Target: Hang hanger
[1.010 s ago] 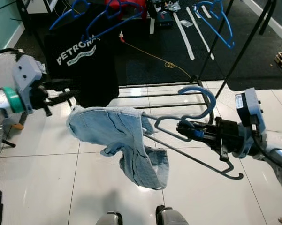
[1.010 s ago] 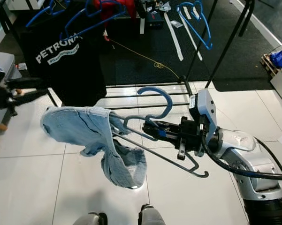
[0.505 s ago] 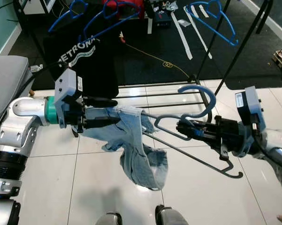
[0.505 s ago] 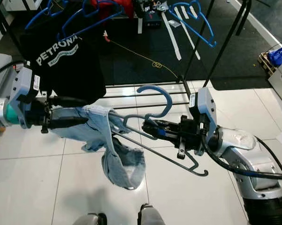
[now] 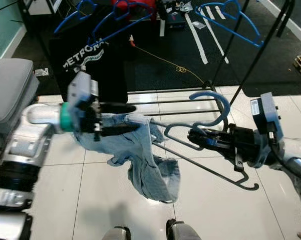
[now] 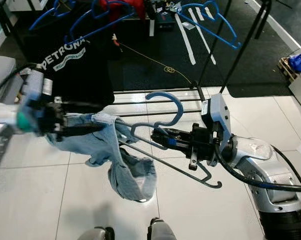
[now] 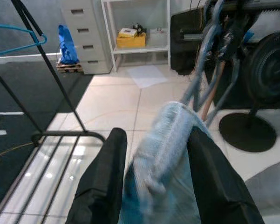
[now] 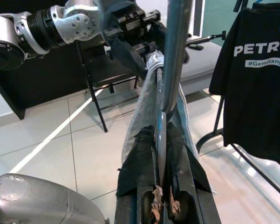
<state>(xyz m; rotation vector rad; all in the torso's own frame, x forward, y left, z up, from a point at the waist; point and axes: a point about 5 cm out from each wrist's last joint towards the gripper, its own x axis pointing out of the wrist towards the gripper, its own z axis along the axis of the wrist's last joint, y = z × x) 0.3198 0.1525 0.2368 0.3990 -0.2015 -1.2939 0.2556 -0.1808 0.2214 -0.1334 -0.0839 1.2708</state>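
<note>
left gripper [image 5: 124, 119]: reaching in from the left at mid height, fingers [image 7: 104, 186] spread a little, one on each side of the bunched waistband of the jeans [image 5: 140, 155]; the cloth sits between them with a gap on one side, not gripped yet.

jeans: pale blue denim, draped over the left end of the hanger [image 5: 205, 150], upper edge at the left gripper's fingertips, the rest sagging in a fold below and to the right of it, above the white tiled floor [image 5: 65, 190].

hanger: grey, blue hook curling up just above the right gripper [image 5: 196, 138]; its bars run from the left gripper's tips across to the right gripper and slope down under the right arm, ending in a small upturned tip.

right gripper: coming in from the right, fingers closed tight on the hanger's thin bar near the base of the hook (the right wrist view shows the bar pinched between the two pads).

beyond both grippers: a dark clothes rack [image 5: 240, 75] with blue hangers [image 5: 230, 20] on it, and a black t-shirt [image 5: 90, 65] with white lettering hanging behind the left gripper, above a dark carpet [image 5: 165, 60].
</note>
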